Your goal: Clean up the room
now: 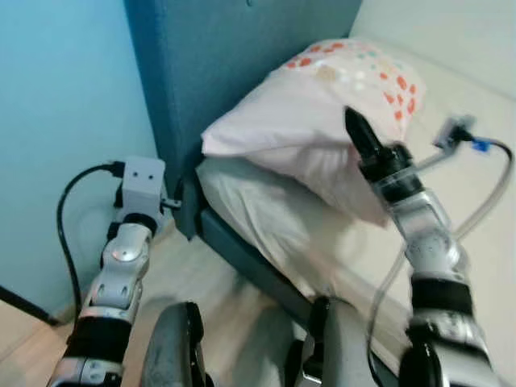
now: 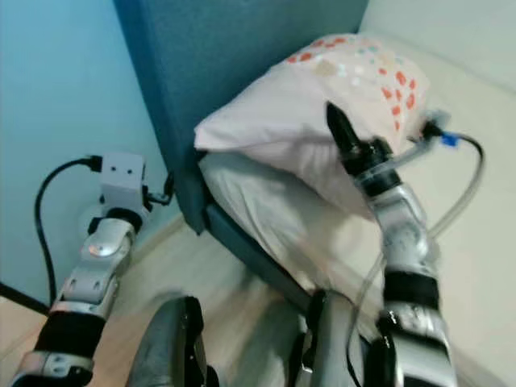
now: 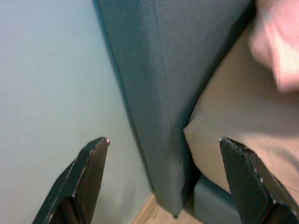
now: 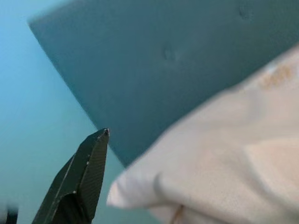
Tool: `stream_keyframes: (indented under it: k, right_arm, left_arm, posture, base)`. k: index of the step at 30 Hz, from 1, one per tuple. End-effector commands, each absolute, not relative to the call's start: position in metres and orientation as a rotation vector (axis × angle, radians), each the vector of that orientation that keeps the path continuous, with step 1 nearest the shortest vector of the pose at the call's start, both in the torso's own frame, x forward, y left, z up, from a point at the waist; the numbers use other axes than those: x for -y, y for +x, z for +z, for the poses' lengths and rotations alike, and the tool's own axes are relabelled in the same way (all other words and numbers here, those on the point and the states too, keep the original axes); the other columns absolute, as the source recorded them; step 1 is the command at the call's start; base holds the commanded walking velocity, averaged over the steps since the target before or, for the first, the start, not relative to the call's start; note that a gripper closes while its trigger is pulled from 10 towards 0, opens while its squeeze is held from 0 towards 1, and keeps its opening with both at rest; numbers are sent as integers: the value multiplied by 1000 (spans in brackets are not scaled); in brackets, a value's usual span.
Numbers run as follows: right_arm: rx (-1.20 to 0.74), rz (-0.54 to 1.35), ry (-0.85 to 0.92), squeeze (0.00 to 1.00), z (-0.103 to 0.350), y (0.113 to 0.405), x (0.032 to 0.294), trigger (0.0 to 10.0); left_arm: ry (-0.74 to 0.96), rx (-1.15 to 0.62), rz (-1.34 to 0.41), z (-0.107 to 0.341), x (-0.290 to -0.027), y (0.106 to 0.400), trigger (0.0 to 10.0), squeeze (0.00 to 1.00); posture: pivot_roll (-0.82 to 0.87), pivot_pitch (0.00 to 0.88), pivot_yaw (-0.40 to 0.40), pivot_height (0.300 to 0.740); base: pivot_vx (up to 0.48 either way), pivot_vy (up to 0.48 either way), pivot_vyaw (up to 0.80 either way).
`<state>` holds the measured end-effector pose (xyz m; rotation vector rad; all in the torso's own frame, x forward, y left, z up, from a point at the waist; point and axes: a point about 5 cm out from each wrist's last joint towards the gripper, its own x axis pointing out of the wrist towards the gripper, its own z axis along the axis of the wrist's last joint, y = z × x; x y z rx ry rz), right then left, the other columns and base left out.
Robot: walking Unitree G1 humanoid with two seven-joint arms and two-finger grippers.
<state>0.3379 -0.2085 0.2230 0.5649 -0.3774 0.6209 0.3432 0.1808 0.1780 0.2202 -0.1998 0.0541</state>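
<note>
Head view — pillow (image 1: pixel 314 105) against right pincer (image 1: pixel 355 129)

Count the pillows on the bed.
1. The pillow, pink with coloured dots, lies at the head of the bed against the headboard; others may be out of frame.

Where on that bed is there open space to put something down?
The open patch is the pale mattress on the right, past the pillow and away from the teal headboard. It is crowded at the head of the bed, where the pillow lies against the headboard and the right gripper presses into it.
</note>
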Motion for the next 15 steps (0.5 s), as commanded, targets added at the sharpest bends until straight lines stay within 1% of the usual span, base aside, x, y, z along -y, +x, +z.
stream_keyframes:
  k: [1,2,3,4,5,6,7,8,9,10,12,13,14,15]
  right_arm:
    - [353,665,527,0,223,334,203,10000]
    - [336,691,522,0,219,328,201,10000]
    - [357,673,559,0,220,322,206,10000]
    - [357,673,559,0,220,322,206,10000]
    - [436,591,658,0,229,319,224,10000]
    - [436,591,658,0,229,319,224,10000]
    - [498,526,741,0,234,315,240,10000]
    - [485,504,760,0,233,312,248,10000]
    - [485,504,760,0,233,312,248,10000]
    - [419,508,719,0,228,309,246,10000]
    - [174,656,585,0,203,297,220,10000]
    - [106,729,574,0,196,288,209,10000]
    - [106,729,574,0,196,288,209,10000]
    - [70,798,553,0,193,279,201,10000]
  left_arm:
    - [230,190,36,174,-179,344,10000,0]
    - [232,191,32,174,-178,345,10000,0]
    - [232,194,30,173,-178,346,10000,0]
    - [232,194,30,173,-178,346,10000,0]
    - [230,189,26,171,-176,346,10000,0]
    - [230,189,26,171,-176,346,10000,0]
    - [228,184,21,168,-175,346,10000,0]
    - [227,178,13,165,-172,346,10000,0]
    - [227,178,13,165,-172,346,10000,0]
    - [226,175,5,163,-170,346,10000,0]
    - [229,180,-14,162,-165,347,10000,0]
    - [231,183,-19,161,-163,348,10000,0]
    - [231,183,-19,161,-163,348,10000,0]
    - [232,186,-22,162,-163,349,10000,0]
  posture:
    - [59,127,-32,500]
    - [59,127,-32,500]
    - [49,127,-32,500]
    - [49,127,-32,500]
    - [43,131,-29,500]
    - [43,131,-29,500]
    - [41,132,-28,500]
    - [35,130,-25,500]
    - [35,130,-25,500]
    - [32,131,-23,500]
    - [28,129,-23,500]
    - [28,129,-23,500]
    - [28,129,-23,500]
    - [28,129,-23,500]
  base:
    - [0,0,0]
    - [0,0,0]
    - [0,0,0]
    - [0,0,0]
    - [0,0,0]
    - [0,0,0]
    - [0,0,0]
    - [0,0,0]
    - [0,0,0]
    - [0,0,0]
    - [0,0,0]
    - [0,0,0]
    - [0,0,0]
    - [0,0,0]
